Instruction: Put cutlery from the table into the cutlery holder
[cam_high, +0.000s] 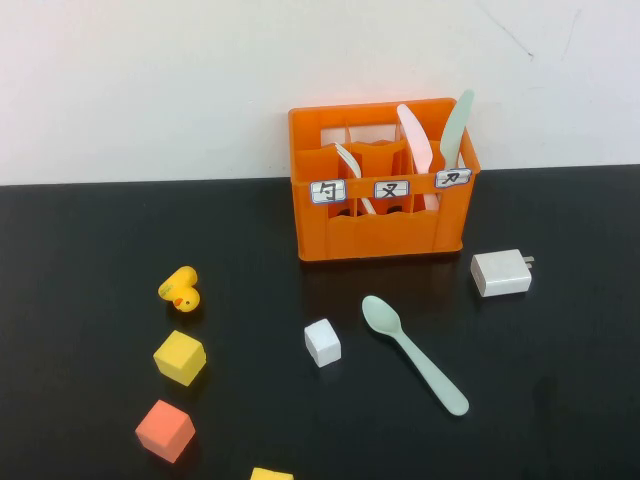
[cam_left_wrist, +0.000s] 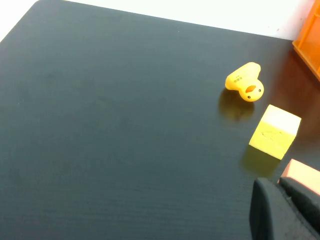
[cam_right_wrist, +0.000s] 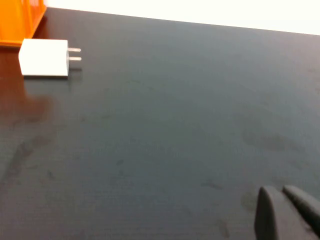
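The pale mint-green spoon (cam_high: 412, 352) lies flat on the black table (cam_high: 90, 230), bowl toward the orange cutlery holder (cam_high: 380, 215), a little in front of it. The holder stands at the back centre with a pink utensil (cam_high: 415, 135), a green knife-like utensil (cam_high: 456, 125) and a white one (cam_high: 350, 165) in it. Neither arm shows in the high view. My left gripper (cam_left_wrist: 274, 184) is shut and empty, low over the table by a pink-orange cube (cam_left_wrist: 302, 176). My right gripper (cam_right_wrist: 278, 191) is shut and empty over bare table. The spoon shows in neither wrist view.
A yellow duck (cam_high: 180, 290), a yellow cube (cam_high: 180, 357), an orange-red cube (cam_high: 165, 430) and a yellow block (cam_high: 271, 474) lie at the front left. A white cube (cam_high: 322, 342) sits left of the spoon. A white charger (cam_high: 501, 272) lies right of the holder.
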